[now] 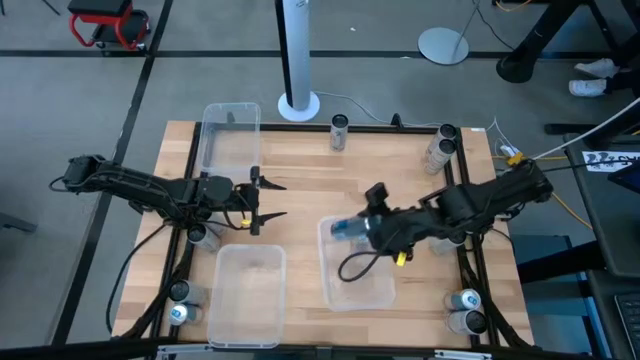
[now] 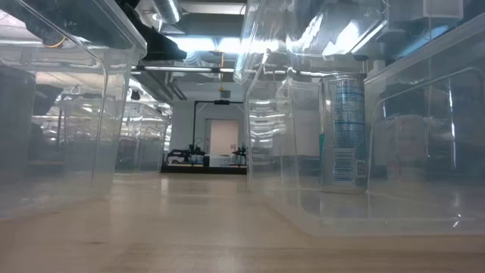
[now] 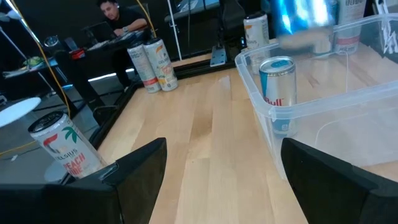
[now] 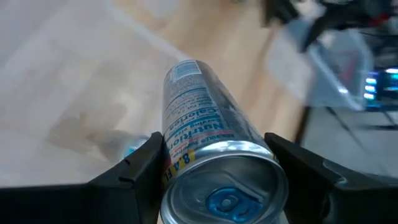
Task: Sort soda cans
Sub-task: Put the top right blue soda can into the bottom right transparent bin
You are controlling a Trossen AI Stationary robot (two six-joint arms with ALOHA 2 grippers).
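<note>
Two arms are over the table, and only the right gripper [image 4: 214,168] carries anything: its fingers are clamped on a silver and blue soda can [image 4: 208,143], held lying on its side above the right-hand clear bin [image 1: 385,292]. One can with a blue top [image 3: 278,93] already stands upright in that bin, near the wall facing the left arm. Other cans stand around the table's edges, among them a pair at the far right corner [image 1: 441,148], one at the far middle [image 1: 339,131] and a white can [image 3: 65,146] just beside the left arm. The left gripper [image 1: 262,200] hangs with its fingers spread wide and empty, between the far bin [image 1: 230,118] and the near-left bin [image 1: 250,300].

My worry is the release. Let go sideways, the held can could roll along the bin floor and knock over the standing one, or strike the rim and drop outside. Lowering it without first tipping it upright would cause exactly that
</note>
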